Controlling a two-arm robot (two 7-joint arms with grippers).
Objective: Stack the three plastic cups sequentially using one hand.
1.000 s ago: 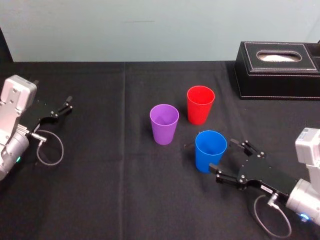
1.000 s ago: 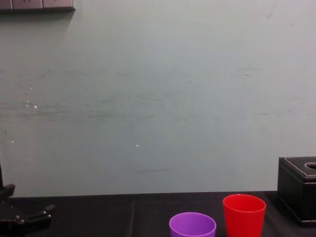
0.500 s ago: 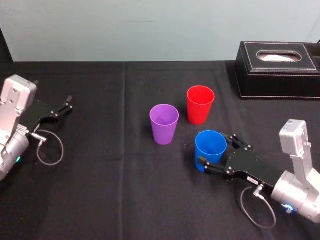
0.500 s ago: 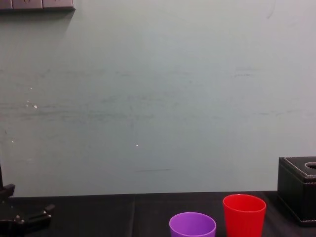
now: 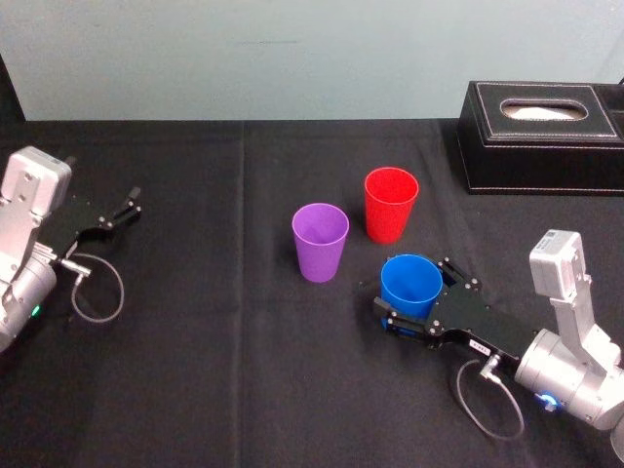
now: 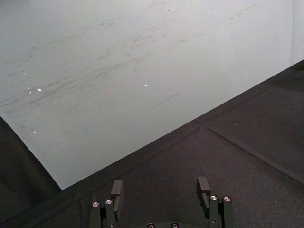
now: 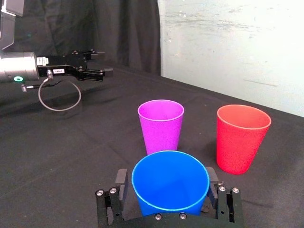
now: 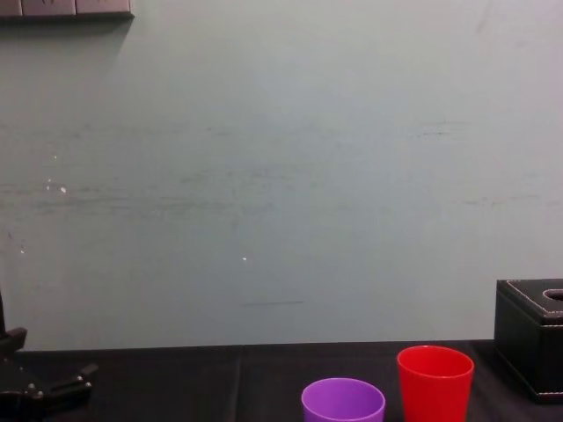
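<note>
Head view: the right pincer (image 5: 412, 285) has slid forward; its released jaws now flank the blue cup (image 5: 409, 276), purple cup (image 5: 320, 244) beyond. Clenching likely comes next. Left pincer (image 5: 134, 201) idles, released.

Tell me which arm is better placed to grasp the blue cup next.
Right. The right gripper has its open fingers on either side of the blue cup, while the left gripper sits open at the left edge of the table, far from it.

Open table (image 5: 195, 370) left of the purple cup (image 5: 320, 241); red cup (image 5: 391, 204) just beyond the blue cup (image 5: 410, 283), black box (image 5: 541, 136) far right
</note>
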